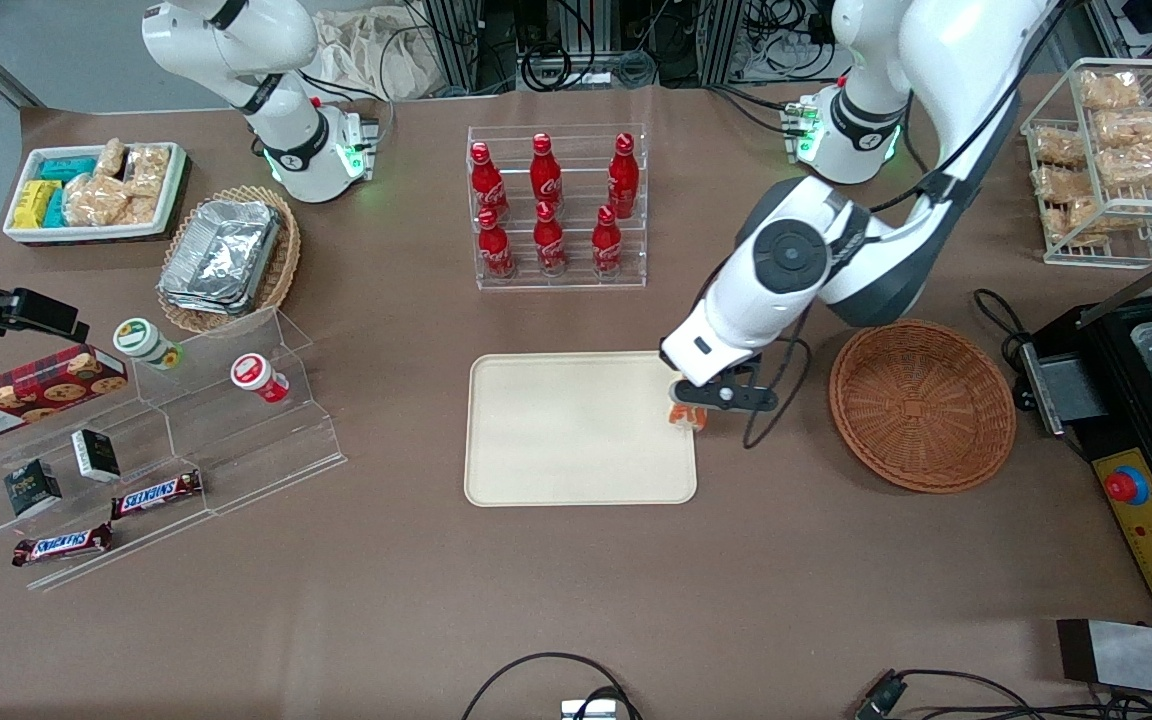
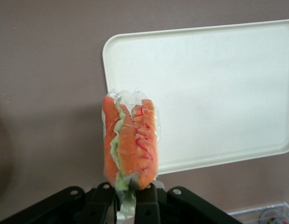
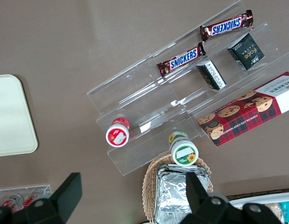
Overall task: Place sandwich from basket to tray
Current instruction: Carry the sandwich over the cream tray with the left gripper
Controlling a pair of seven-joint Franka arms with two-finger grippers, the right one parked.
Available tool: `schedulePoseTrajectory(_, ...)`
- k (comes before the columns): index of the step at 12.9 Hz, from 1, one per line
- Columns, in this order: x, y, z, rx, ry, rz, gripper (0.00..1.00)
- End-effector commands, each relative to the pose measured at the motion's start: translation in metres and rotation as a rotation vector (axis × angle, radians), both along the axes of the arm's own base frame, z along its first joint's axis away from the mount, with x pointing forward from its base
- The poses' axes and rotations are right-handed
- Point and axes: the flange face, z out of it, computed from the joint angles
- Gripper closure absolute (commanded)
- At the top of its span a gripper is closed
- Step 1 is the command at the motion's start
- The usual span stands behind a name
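My left gripper is shut on the wrapped sandwich, which hangs from its fingers with the orange and green filling showing through clear plastic. It hovers over the edge of the cream tray that faces the basket. The tray's surface is bare. The round reddish-brown wicker basket sits on the table toward the working arm's end, with nothing in it.
A clear rack of red cola bottles stands farther from the front camera than the tray. A black machine with a red button is beside the basket. A clear stepped display with snacks lies toward the parked arm's end.
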Motion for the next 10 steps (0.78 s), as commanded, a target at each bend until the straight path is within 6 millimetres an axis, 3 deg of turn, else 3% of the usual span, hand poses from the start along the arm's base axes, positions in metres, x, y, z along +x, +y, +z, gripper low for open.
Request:
schedulePoseTrajectory(1, 0.003, -0.024, -0.019, 0.015, -0.026, 0.025, 0.87)
schedulePoseTrajectory(5, 0.003, -0.049, -0.052, 0.024, -0.046, 0.037, 0.87)
schedulePoseTrajectory(10, -0.003, -0.063, -0.084, 0.046, -0.043, 0.020, 0.87)
